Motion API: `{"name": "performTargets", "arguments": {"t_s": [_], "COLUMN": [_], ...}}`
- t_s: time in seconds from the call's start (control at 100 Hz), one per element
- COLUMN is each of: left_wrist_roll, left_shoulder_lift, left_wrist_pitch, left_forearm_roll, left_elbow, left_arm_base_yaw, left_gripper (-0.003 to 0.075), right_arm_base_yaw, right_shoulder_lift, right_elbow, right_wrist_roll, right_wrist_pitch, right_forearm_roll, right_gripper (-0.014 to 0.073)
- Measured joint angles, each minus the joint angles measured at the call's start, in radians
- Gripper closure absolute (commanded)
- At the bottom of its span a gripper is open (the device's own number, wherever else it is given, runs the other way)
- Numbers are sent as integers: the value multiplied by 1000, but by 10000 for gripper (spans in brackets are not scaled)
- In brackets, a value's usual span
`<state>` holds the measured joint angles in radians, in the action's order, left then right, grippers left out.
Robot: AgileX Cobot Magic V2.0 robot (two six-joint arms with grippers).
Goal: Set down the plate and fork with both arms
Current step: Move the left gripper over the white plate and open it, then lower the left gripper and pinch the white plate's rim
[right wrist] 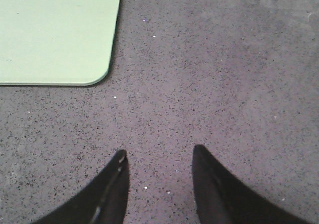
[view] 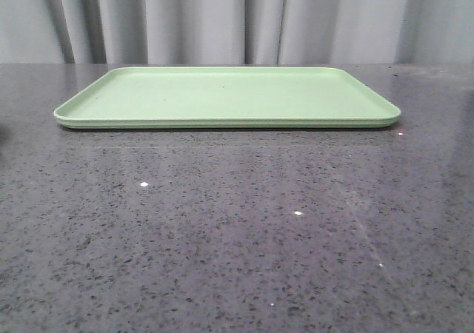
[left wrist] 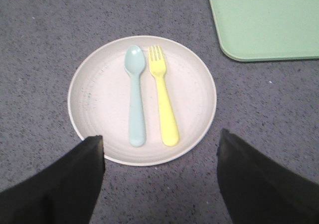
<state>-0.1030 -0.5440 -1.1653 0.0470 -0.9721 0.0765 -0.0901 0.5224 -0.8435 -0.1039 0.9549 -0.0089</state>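
Note:
In the left wrist view the cream plate lies on the dark speckled table. The yellow fork lies in it beside a pale blue-green spoon. My left gripper hangs above the plate's near rim, open wide and empty. My right gripper is open and empty over bare table, apart from the tray's corner. Plate, fork and both grippers are out of the front view.
The flat light-green tray lies at the back middle of the table, with nothing on it. Its corner shows in the left wrist view close to the plate and in the right wrist view. Grey curtains hang behind.

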Motion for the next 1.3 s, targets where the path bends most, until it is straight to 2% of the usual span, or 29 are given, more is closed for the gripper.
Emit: {"name": "performTargets", "arguments": {"t_s": [0.3,0.64,0.9,1.12,1.3], "left_wrist_roll": [2,-66,-63,91,148], "left_shoulder_lift": [-81,-248,-396,-499,-612], "left_wrist_pitch": [63,190,311,357,368], "left_forearm_roll": [140,246,220,31,-17], "left_elbow": [-4,-4,-4,-4,-4], "left_arm_base_yaw": [0,-10,-182,-352,-414], "left_gripper": [258,258,258,258,258], "right_arm_base_yaw": [0,0,0,0,0], "right_shoulder_lift": [0,0,0,0,0], "right_elbow": [0,0,0,0,0], "right_wrist_roll": [0,0,0,0,0], "right_wrist_pitch": [0,0,0,0,0], "right_forearm_roll": [0,0,0,0,0], "right_gripper": [268,268,268,268,268]}}
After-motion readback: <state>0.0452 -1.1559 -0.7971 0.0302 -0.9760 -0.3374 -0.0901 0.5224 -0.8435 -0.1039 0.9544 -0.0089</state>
